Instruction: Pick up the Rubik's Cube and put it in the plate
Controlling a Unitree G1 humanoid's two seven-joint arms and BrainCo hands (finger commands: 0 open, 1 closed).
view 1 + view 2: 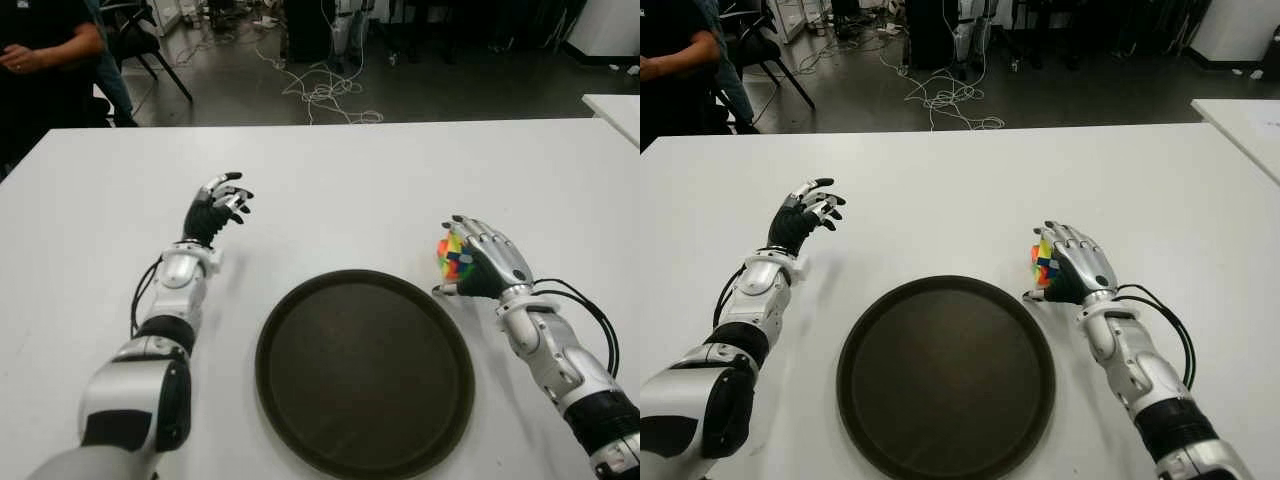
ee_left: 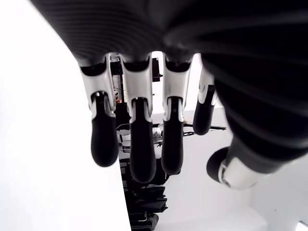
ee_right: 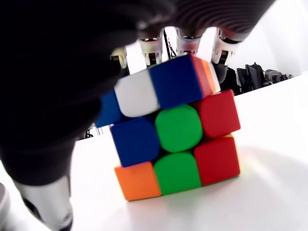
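A dark round plate (image 1: 365,375) is lying nearest on the white table (image 1: 400,170), between the two forearms. Just beside its right rim, the right hand (image 1: 487,260) is closing around the cube (image 1: 452,256), which is sitting on the table just off the plate. From the wrist camera the cube (image 3: 175,144) is standing on the table surface with its top layer twisted out of line, the palm is pressing against one side of it, and the fingers (image 3: 185,41) are reaching over its top and curling down the far side, so the hand is wrapping the cube though the cube is not lifted.

Farther back on the other side, the left hand (image 1: 218,205) is showing well to the left of the plate, above the bare table, its fingers (image 2: 137,139) hanging loosely apart with nothing between them.

Beyond the far edge of the table, cables (image 1: 325,95) are trailing across the floor, and a person (image 1: 45,50) is sitting at the far left corner.
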